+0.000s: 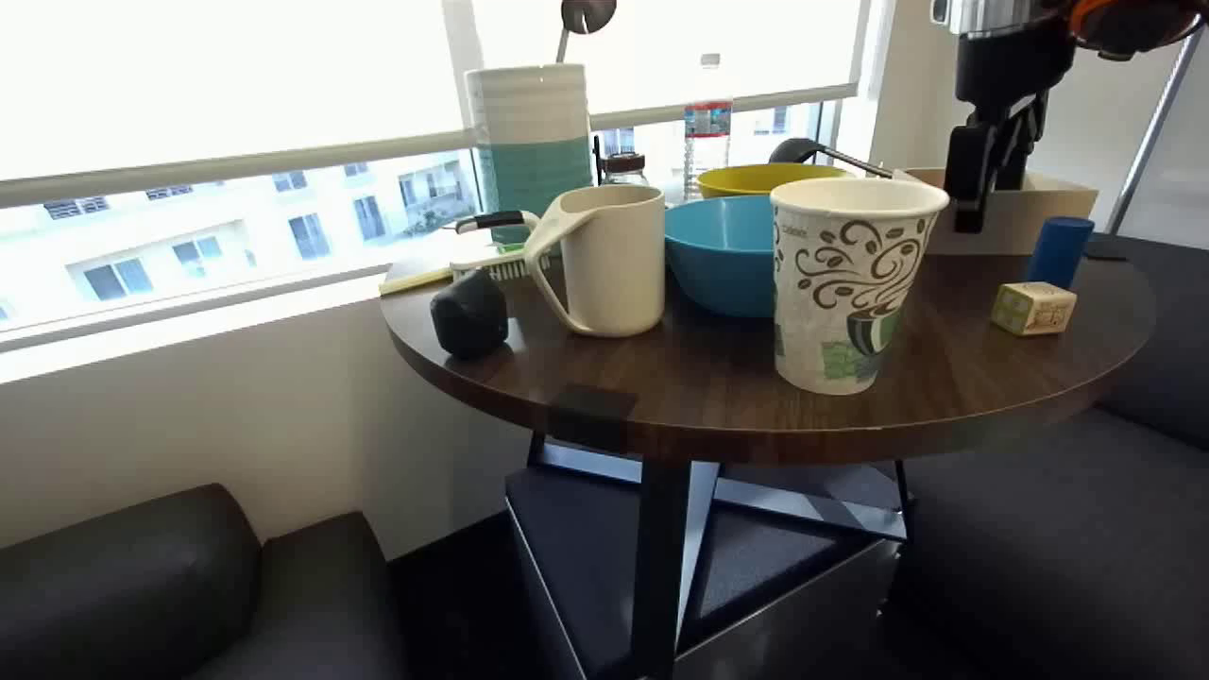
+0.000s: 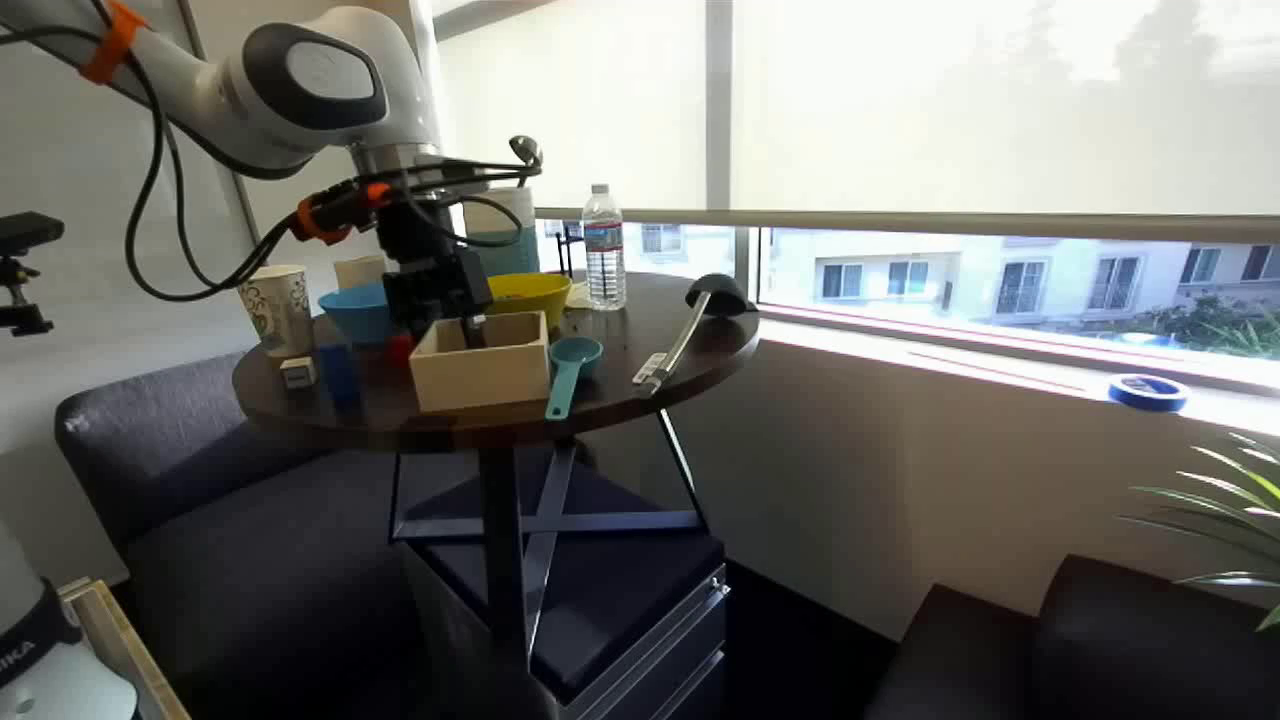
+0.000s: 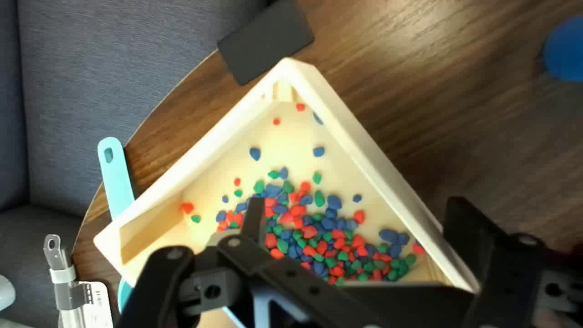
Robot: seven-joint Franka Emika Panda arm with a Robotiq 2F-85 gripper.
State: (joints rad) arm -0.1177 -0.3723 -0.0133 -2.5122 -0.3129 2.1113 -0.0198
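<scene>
While your gripper [image 3: 356, 207] is hanging at the cream wooden box [image 2: 483, 378], its two fingers [image 3: 469, 232] are standing wide apart: one is sitting inside the box, the other outside, with a wall running between them. I cannot tell whether either is touching the wood. Your box is resting near the edge of the round brown table [image 1: 704, 382], carrying loose red, green and blue pebbles [image 3: 319, 232]. A teal scoop [image 2: 566, 378] is lying just beside it, its handle pointing outwards. In an exterior view, a blue cylinder [image 1: 1060, 253] is standing near a small printed block [image 1: 1034, 309], and a paper cup [image 1: 855, 293] is standing nearby.
</scene>
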